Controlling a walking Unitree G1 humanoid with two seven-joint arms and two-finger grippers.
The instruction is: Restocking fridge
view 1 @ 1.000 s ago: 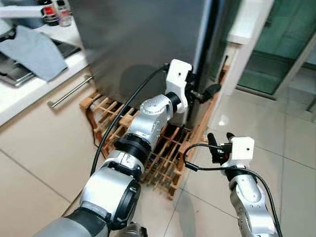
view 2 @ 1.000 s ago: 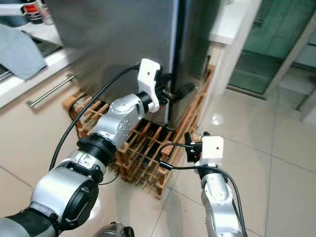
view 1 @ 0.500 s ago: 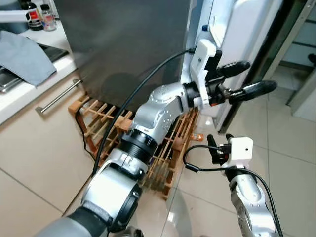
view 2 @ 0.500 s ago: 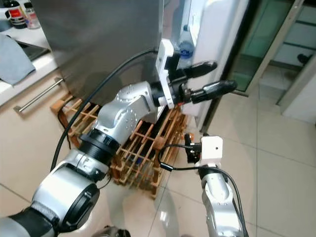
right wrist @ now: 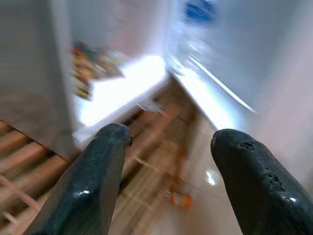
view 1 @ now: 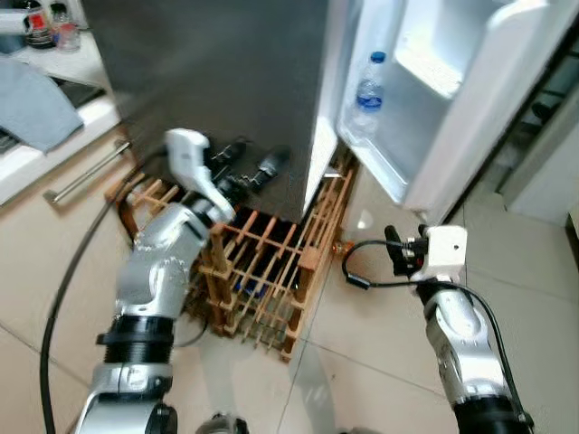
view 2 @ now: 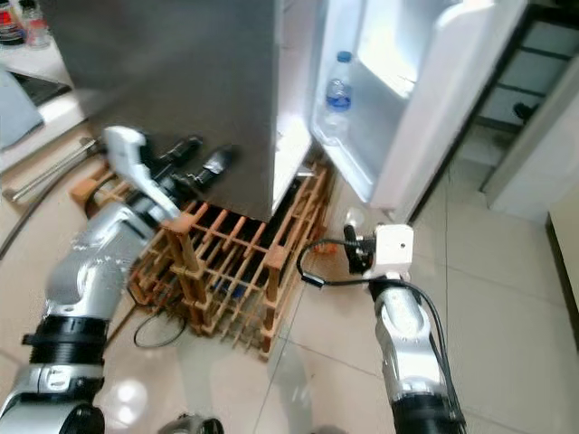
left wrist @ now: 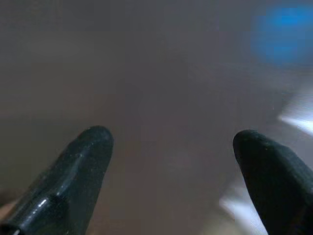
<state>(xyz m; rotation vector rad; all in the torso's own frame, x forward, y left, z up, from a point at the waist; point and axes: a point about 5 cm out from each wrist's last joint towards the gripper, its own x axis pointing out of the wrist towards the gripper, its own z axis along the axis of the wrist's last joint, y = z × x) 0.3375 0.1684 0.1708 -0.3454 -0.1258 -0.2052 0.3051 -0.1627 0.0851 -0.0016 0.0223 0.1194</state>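
The grey steel fridge [view 1: 217, 81] stands ahead with its white door [view 1: 470, 99] swung wide open to the right. A clear water bottle [view 1: 366, 90] with a blue cap stands in the door's lower shelf. My left gripper [view 1: 251, 161] is open and holds nothing; it hovers in front of the fridge's grey face, above the wooden wine rack [view 1: 262, 271]. In the left wrist view its fingertips [left wrist: 90, 147] point at a blurred grey surface. My right gripper [view 1: 404, 237] hangs low over the tiled floor, open and empty, aimed at the lit fridge opening [right wrist: 122, 83].
A white countertop with a grey cloth [view 1: 32, 104] runs along the left, with a drawer handle [view 1: 86, 172] below it. The wine rack reaches out past the fridge's foot. A small orange object [right wrist: 173, 198] lies on the floor near the rack. Open tiled floor [view 1: 362, 362] lies on the right.
The fridge door has swung fully open. My left gripper has let go of the door edge and drawn back left to the fridge's face. The camera has shifted.
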